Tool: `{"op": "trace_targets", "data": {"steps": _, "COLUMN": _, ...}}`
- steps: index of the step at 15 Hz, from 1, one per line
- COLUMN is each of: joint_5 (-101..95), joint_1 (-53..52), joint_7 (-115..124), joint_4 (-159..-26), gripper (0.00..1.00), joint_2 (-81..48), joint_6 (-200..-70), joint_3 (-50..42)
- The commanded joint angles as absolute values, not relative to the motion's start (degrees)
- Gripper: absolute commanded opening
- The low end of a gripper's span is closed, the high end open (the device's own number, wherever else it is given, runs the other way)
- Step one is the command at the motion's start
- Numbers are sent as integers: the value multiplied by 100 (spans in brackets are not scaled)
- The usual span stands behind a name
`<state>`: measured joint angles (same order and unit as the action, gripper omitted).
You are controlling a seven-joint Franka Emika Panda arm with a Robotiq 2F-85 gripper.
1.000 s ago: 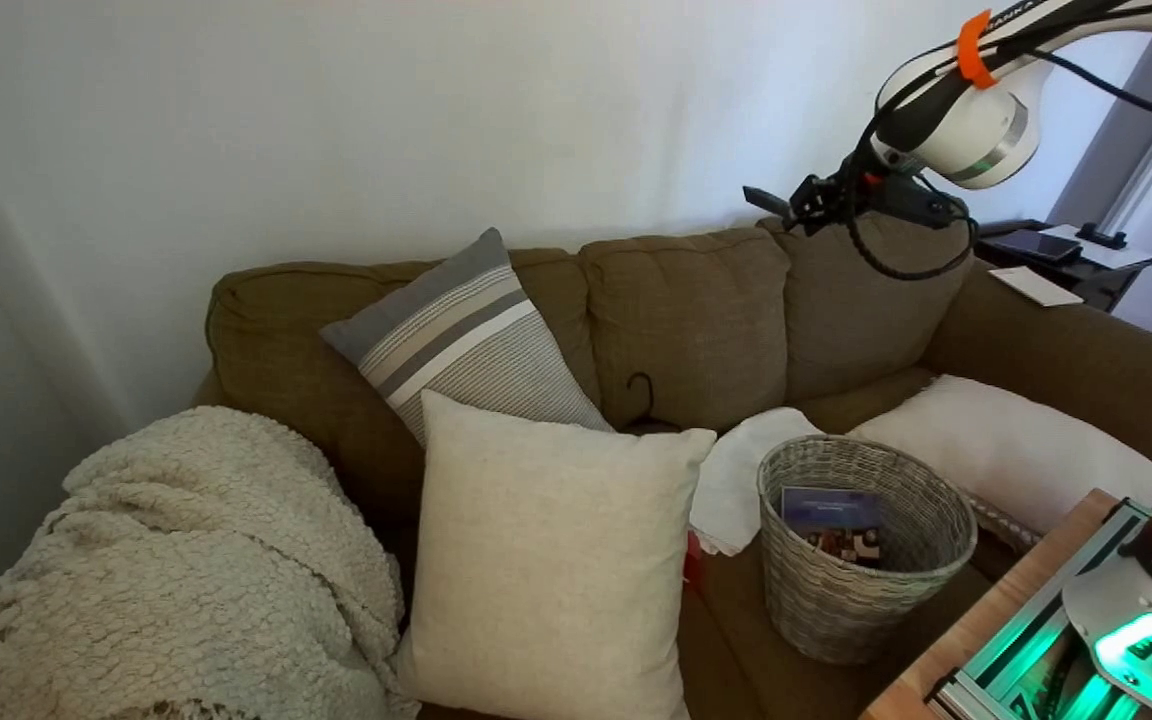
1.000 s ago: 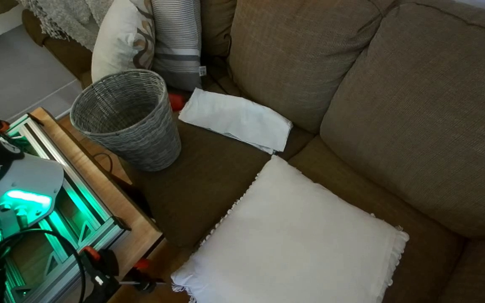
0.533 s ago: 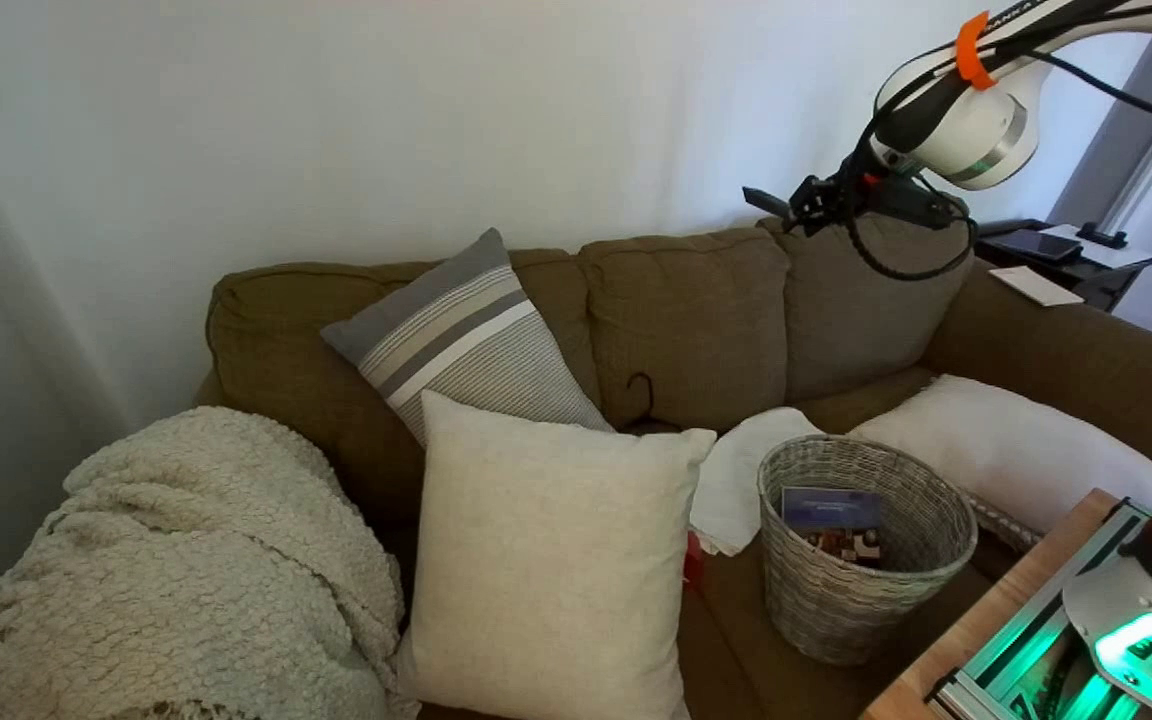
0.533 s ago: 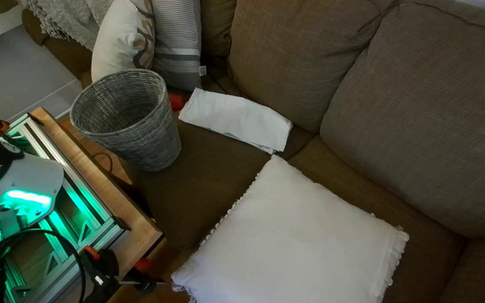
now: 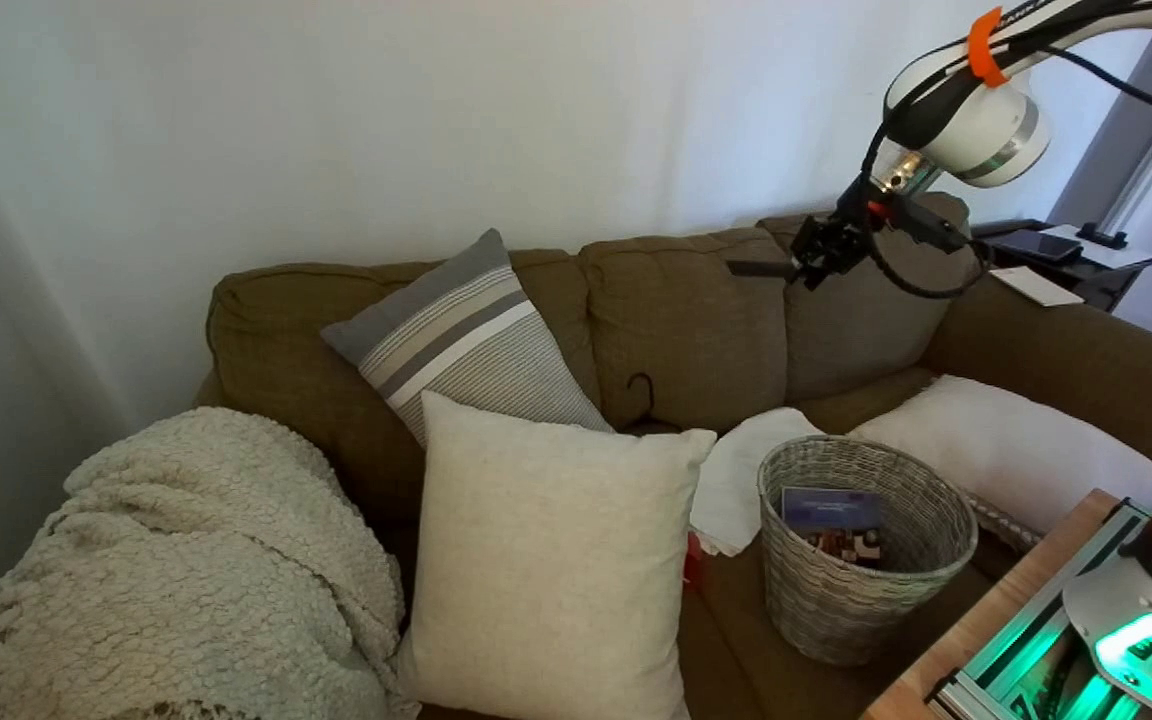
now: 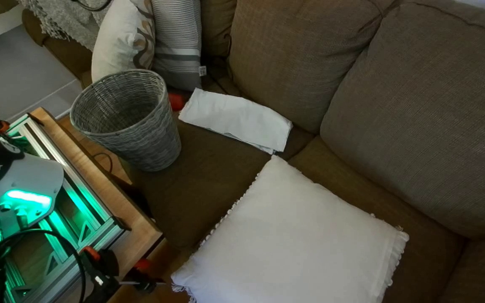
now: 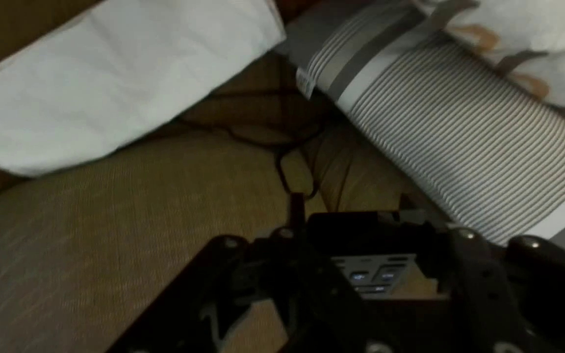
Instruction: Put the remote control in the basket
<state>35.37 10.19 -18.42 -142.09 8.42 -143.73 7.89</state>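
Note:
The remote control (image 5: 761, 268) is a slim dark bar sticking out to the left of my gripper (image 5: 804, 262) in an exterior view. In the wrist view, the remote control (image 7: 353, 233) lies across between the two fingers of my gripper (image 7: 352, 208), which is shut on it; part of its face shows light grey with buttons. The round woven basket (image 5: 836, 615) stands on the sofa, below the gripper and nearer the robot base; it also shows in an exterior view (image 6: 150, 143). The gripper is held well above the basket's rim and is not in view there.
A printed blue item (image 5: 831, 508) lies inside the basket. Around it are a folded white cloth (image 6: 238, 120), a white fringed cushion (image 6: 297, 235), a cream cushion (image 5: 556, 560) and a striped cushion (image 5: 476, 340). A thin black hook (image 5: 644, 390) stands by the sofa back.
My gripper has moved down a little and tilted, and the remote control in it hangs lower. A dark cable loop now shows at the top of an exterior view. The basket has not moved.

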Motion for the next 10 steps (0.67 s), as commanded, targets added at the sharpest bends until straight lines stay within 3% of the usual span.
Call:
{"op": "trace_targets", "data": {"steps": 1, "joint_5": 3583, "joint_1": 921, "joint_7": -1896, "joint_4": -14647, "gripper": 26, "joint_2": 1676, "joint_6": -12753, "joint_3": 543}}
{"op": "trace_targets", "data": {"steps": 6, "joint_5": 3455, "joint_1": 644, "joint_7": -1861, "joint_4": -15052, "gripper": 26, "joint_2": 2382, "joint_6": -10263, "joint_3": -187}}
{"op": "trace_targets", "data": {"steps": 10, "joint_5": 3186, "joint_1": 877, "joint_7": -1471, "joint_4": -15443, "gripper": 26, "joint_2": 2379, "joint_6": -10460, "joint_3": -579}}
